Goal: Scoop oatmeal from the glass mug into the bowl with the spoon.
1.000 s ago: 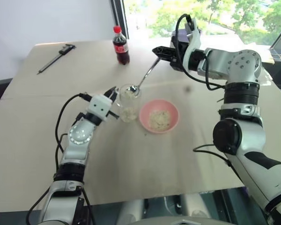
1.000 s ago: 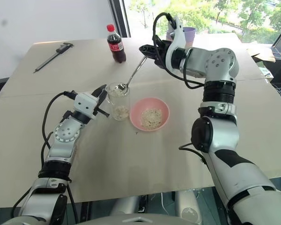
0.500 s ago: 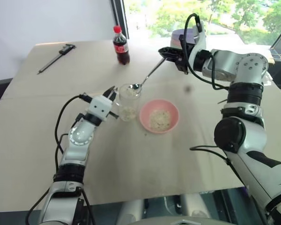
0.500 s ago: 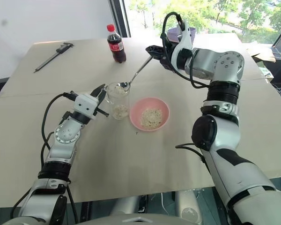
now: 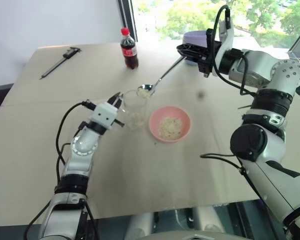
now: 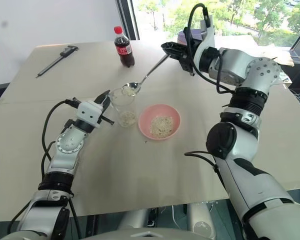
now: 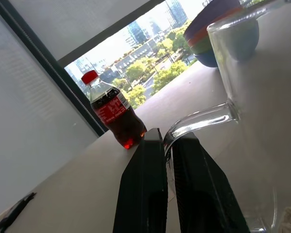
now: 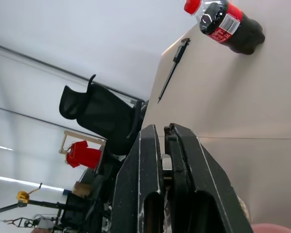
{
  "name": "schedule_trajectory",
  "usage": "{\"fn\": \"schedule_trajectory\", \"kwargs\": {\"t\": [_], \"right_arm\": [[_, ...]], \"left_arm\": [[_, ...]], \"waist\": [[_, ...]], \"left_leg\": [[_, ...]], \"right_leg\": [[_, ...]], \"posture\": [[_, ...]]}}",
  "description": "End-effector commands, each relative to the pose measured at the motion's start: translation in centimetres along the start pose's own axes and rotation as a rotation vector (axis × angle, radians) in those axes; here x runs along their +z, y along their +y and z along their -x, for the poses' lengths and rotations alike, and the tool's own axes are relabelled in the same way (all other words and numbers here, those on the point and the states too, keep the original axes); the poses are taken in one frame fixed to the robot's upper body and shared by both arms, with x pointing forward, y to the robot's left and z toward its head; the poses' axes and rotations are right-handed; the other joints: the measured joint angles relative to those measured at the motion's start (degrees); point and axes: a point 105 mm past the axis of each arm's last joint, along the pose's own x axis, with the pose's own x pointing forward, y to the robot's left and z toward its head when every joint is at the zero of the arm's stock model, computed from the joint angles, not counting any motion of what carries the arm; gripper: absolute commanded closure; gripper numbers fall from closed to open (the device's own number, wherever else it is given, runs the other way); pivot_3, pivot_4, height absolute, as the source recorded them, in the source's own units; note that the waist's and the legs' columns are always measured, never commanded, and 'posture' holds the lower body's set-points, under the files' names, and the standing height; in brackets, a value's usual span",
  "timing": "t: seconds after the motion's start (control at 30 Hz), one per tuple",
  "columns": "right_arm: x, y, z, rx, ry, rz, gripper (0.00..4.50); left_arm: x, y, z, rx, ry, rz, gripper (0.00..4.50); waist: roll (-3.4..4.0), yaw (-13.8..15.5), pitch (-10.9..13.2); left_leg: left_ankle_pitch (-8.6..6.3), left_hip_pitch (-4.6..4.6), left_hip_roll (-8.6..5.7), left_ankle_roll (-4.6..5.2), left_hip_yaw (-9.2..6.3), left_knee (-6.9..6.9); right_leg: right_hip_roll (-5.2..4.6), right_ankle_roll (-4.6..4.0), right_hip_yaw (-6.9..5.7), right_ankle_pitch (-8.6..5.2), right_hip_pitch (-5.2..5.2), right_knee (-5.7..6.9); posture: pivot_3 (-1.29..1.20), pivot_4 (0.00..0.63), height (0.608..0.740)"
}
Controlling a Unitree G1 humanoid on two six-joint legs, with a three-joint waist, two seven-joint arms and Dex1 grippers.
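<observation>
Black fingers of the right gripper [image 5: 182, 48] pinch the spoon [image 5: 159, 80] handle; its oatmeal-heaped [image 5: 143, 92] scoop hangs over the glass mug [image 5: 135, 109], whose handle the left gripper [image 5: 117, 98] clamps, beside the pink bowl [image 5: 170, 123].

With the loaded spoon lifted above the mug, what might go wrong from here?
1. The oatmeal sits heaped on the spoon, which is not yet above the bowl; flakes may fall on the table.
2. The right hand holds only the far handle end, so the spoon may wobble.
3. The left hand pinches just the glass mug handle; a knock could tip it.
</observation>
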Motion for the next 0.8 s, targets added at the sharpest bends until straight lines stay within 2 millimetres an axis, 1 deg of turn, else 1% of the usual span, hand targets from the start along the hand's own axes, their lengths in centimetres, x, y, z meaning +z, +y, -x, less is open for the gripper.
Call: {"fn": "schedule_trajectory", "kwargs": {"t": [0.03,0.17,0.23,0.3,0.4,0.53,0.73,0.8], "right_arm": [[0.8,0.0,1.6,0.003,-0.047,0.023,4.5],[0.1,-1.4,2.4,-0.049,-0.042,0.046,4.5],[-0.2,-2.3,2.7,-0.097,-0.04,0.098,4.5],[-0.6,-2.6,2.8,-0.124,-0.033,0.157,4.5],[-1.2,-2.6,2.6,-0.131,-0.018,0.239,4.5],[-2.0,-2.0,2.3,-0.134,0.004,0.455,4.5],[-3.9,0.7,1.7,-0.037,0.074,0.839,4.5],[-4.7,1.5,1.7,-0.003,0.104,0.996,4.5]], "left_arm": [[-1.4,2.1,1.4,0.064,0.061,-0.015,4.44],[-1.7,3.1,2.0,0.116,0.082,0.006,4.44],[-1.8,3.3,2.2,0.131,0.087,0.016,4.44],[-1.7,3.2,2.4,0.139,0.089,0.024,4.44],[-1.6,3.0,2.6,0.151,0.093,0.037,4.44],[-1.4,2.8,2.9,0.166,0.1,0.048,4.44],[-1.2,2.7,3.2,0.179,0.11,0.056,4.44],[-1.2,2.5,3.2,0.18,0.111,0.06,4.44]], "waist": [[0.0,0.0,0.0],[0.0,0.0,0.0],[0.0,0.0,0.0],[0.0,0.0,0.0],[0.0,-0.1,0.0],[0.01,-0.1,0.0],[0.01,0.0,0.0],[0.01,0.1,0.0]], "left_leg": [[0.0,0.01,0.0,0.0,0.01,0.0],[-0.01,0.0,0.01,0.01,0.02,0.0],[-0.01,0.0,0.01,0.02,0.03,-0.01],[-0.01,0.0,0.0,0.03,0.04,0.0],[-0.1,0.01,0.02,0.17,0.04,0.0],[-0.11,0.03,0.03,0.18,0.04,0.0],[-0.11,0.03,0.02,0.18,0.02,0.01],[-0.11,0.03,0.02,0.18,0.0,0.01]], "right_leg": [[0.0,0.0,0.01,0.0,0.0,0.0],[0.01,0.0,0.01,0.0,0.0,0.0],[0.01,0.0,0.02,0.0,0.0,-0.01],[0.06,0.0,0.02,0.0,0.0,-0.01],[0.23,0.0,0.05,0.0,0.0,0.0],[0.24,0.0,0.06,0.0,0.0,-0.02],[0.24,0.0,0.03,0.0,0.01,-0.05],[0.24,0.0,0.02,0.0,0.01,-0.06]], "posture": [[0.0,0.15,0.74],[0.0,0.15,0.74],[0.0,0.15,0.74],[0.0,0.15,0.74],[0.0,0.15,0.74],[0.0,0.15,0.74],[0.0,0.15,0.74],[0.0,0.15,0.74]]}}
